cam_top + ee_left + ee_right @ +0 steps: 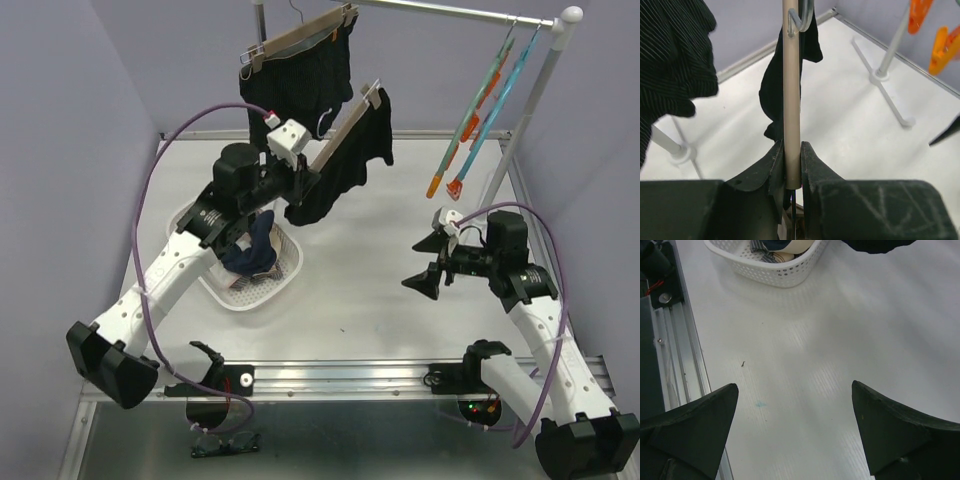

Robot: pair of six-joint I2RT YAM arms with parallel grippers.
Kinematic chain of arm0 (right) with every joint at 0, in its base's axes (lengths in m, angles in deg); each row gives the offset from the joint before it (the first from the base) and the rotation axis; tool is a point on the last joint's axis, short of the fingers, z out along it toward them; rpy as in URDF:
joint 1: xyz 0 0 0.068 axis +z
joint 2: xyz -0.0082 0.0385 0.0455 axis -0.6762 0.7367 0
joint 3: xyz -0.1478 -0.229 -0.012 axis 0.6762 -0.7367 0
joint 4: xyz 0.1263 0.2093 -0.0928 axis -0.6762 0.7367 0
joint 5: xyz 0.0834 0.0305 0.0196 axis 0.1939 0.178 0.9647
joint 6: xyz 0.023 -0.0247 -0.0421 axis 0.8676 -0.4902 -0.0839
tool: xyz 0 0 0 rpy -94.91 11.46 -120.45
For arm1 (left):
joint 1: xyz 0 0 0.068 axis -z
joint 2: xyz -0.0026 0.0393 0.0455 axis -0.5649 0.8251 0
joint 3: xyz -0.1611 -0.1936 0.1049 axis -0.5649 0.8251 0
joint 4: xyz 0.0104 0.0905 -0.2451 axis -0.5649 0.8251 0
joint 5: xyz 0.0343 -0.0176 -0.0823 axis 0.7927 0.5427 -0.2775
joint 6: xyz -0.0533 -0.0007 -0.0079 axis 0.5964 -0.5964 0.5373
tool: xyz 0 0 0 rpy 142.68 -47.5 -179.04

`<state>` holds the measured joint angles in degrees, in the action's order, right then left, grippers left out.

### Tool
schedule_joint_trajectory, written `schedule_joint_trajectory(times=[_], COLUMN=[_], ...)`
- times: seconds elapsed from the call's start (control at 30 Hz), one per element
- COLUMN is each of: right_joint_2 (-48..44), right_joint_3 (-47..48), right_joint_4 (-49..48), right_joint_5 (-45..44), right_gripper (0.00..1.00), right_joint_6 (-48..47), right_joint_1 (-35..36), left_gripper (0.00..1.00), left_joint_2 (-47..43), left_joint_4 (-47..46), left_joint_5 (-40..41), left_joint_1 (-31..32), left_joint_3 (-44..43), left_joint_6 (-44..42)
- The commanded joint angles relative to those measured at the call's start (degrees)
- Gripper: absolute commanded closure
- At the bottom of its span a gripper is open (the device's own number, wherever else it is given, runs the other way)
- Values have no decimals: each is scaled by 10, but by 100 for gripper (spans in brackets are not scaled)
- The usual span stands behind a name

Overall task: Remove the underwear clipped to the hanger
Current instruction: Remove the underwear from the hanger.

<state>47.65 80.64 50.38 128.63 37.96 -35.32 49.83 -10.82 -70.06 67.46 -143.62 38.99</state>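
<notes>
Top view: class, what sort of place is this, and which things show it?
Probably a robotics lab cell staged as a laundry corner: two arms bolted to a white table with plain walls, a rail hung with black shorts, and a basket of clothes.

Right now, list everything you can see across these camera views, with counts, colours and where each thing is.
Rack: one, white, far side.
Black shorts: two, one on each wooden hanger.
Wooden hangers: two, tan, one on the rack, one tilted.
Basket: one, white, left on the table, holding navy cloth and other pieces.
Plastic hangers: a few, blue and orange, rack's right end.
Left gripper: black, shut on the tilted hanger.
Right gripper: black, open above the table.
</notes>
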Motion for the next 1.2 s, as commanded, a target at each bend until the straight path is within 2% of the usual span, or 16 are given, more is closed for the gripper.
schedule_joint_trajectory(times=[0.0, 0.1, 0.13, 0.23, 0.37, 0.57, 0.73, 0.97, 1.17], right_joint_2=[8, 9, 15, 25, 35, 51, 66, 52, 55], right_joint_3=[-3, 33, 49, 121, 206, 244, 252, 265, 252], right_joint_4=[35, 116, 141, 246, 297, 305, 305, 310, 325], right_joint_5=[20, 43, 46, 53, 54, 96, 60, -13, 23], right_gripper=[0, 0, 0, 0, 0, 0, 0, 0, 0], right_joint_6=[-78, -147, -198, -264, -277, -255, -267, -271, -297], right_joint_1=[-5, -5, -5, -5, -5, -5, -5, -5, -5], left_gripper=[100, 100, 100, 100, 100, 100, 100, 100, 100], left_joint_2=[-92, -134, -156, -191, -216, -223, -194, -185, -188], left_joint_4=[-49, -43, -37, 7, 40, 45, 44, 51, 57], left_joint_5=[-67, -93, -105, -133, -163, -148, -110, -76, -76], left_joint_1=[3, 4, 3, 4, 5, 71, 125, 155, 175], left_joint_3=[96, 150, 178, 221, 261, 286, 287, 293, 296], left_joint_6=[9, 19, 20, 20, -2, -48, -97, -144, -168])
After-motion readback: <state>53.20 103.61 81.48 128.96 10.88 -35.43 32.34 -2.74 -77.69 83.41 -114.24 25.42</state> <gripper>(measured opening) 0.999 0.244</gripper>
